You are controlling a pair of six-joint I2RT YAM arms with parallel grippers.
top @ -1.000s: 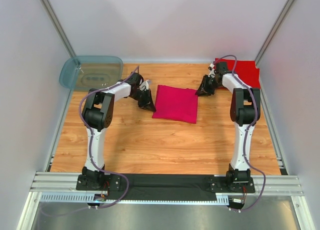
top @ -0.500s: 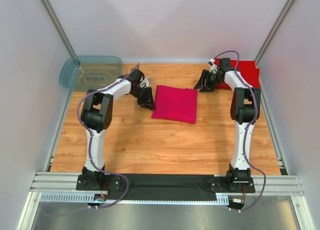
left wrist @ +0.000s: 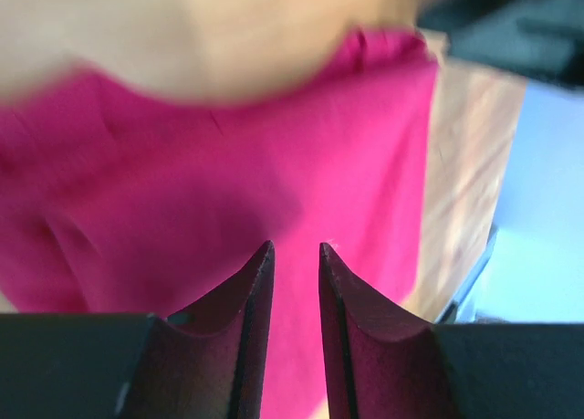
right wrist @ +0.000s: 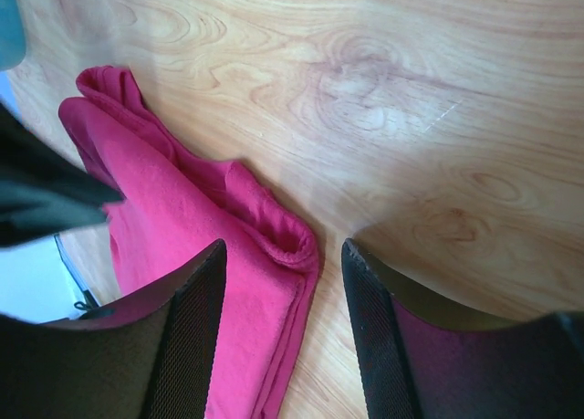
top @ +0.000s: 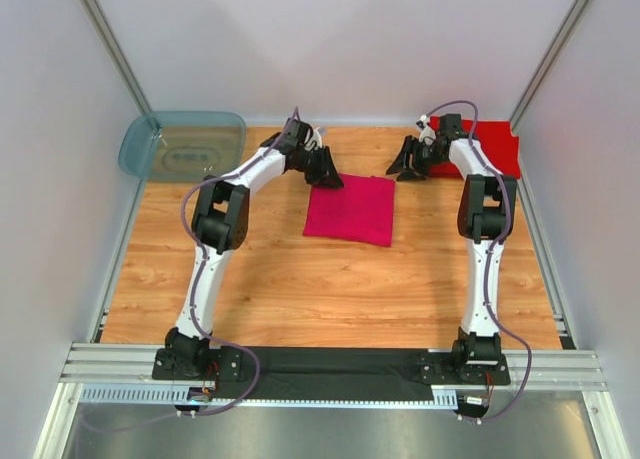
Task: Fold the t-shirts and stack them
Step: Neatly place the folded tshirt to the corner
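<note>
We find the magenta t-shirt (top: 350,209) lying flat in a rectangular fold on the wooden bench (top: 300,279), about midway between the left and right edges and nearer the far edge than the near one. In the right wrist view its layered edges are visible at one corner, where the cloth rolls over slightly. A red t-shirt (top: 498,144) lies in the far right corner, partly covered by the right arm; we cannot tell whether it is one garment or several. A translucent blue-grey tub (top: 185,144) sits at the far left corner, overhanging the bench edge. The left gripper (top: 330,174) is at the far left corner of the magenta t-shirt. Its wrist view is blurred, but it shows the fingers parted by a narrow gap over the cloth with nothing between them. The right gripper (top: 403,166) is just off the far right corner of the same shirt, close beside the red one. Its fingers are spread wide and released, framing that corner and bare wood, and we cannot tell whether they touch the cloth.
</note>
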